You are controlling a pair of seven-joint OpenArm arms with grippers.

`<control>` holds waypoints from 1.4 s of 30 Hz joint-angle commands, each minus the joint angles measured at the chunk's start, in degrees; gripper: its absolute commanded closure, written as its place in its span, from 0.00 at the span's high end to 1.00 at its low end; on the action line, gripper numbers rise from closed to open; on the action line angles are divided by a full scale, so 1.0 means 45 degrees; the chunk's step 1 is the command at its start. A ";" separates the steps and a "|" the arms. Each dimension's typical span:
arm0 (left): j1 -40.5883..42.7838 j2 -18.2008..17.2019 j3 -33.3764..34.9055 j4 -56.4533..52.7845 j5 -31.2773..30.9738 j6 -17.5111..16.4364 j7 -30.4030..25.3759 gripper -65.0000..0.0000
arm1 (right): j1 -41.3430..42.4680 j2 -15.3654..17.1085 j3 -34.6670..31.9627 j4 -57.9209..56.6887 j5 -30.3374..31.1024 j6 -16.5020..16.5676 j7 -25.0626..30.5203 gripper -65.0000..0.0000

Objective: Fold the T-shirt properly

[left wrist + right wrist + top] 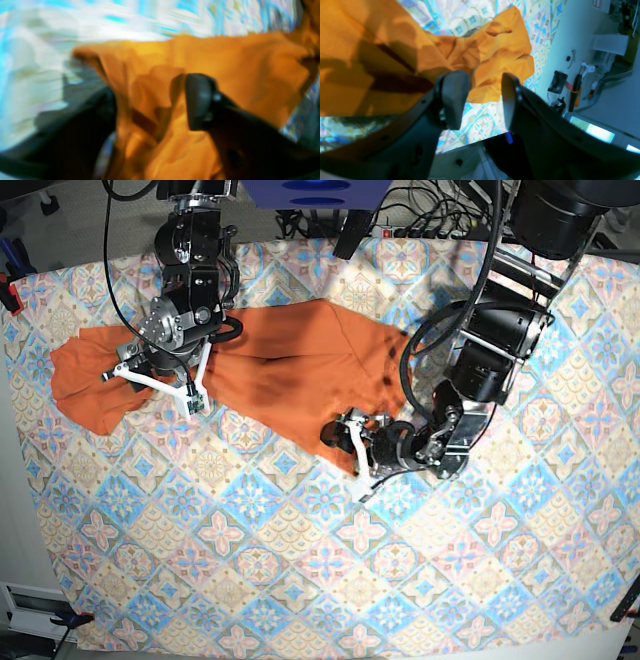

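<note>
T-shirt [290, 360] lies unfolded on the patterned cloth [300, 580] toward its far-left corner, long axis left-right, slightly diagonal. Step: getting hold of edges. Left gripper [150, 100] has fabric between its jaws (pinch unconfirmed); right gripper [485, 100] spread, empty. Next: firm pinch, then fold.

- No readable text, labels, brands or numbers in any view.
- T-shirt [270, 365]: plain orange, no print showing.
- Patterned cloth [300, 580]: tile motifs only, no lettering.
- Right wrist view, upper right corner: red-and-white sign [597, 3] on the wall, cut off by the frame edge and too blurred to read.
</note>
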 commanded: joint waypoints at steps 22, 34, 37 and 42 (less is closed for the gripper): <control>0.2007 -0.2582 0.0177 0.5266 -0.1403 -0.0022 -0.0214 0.06 | 0.0210 -0.0070 -0.0026 0.0074 -0.1417 -0.0063 0.0129 0.39; 0.2711 -0.3520 0.0256 0.9486 -0.1853 -0.0022 0.0958 0.06 | 0.0230 -0.0090 -0.0026 0.0054 -0.1417 -0.0063 0.0110 0.39; 0.2945 -0.4086 0.0881 0.9857 -0.1853 -0.0022 0.0880 0.06 | 0.0210 -0.0090 -0.0007 0.0054 -0.1417 -0.0063 0.0090 0.39; 0.3824 -0.5317 0.1760 1.3041 -0.1794 -0.0022 0.0861 0.06 | 0.0230 -0.0227 0.0443 0.0054 -0.1281 -0.0063 0.0168 0.39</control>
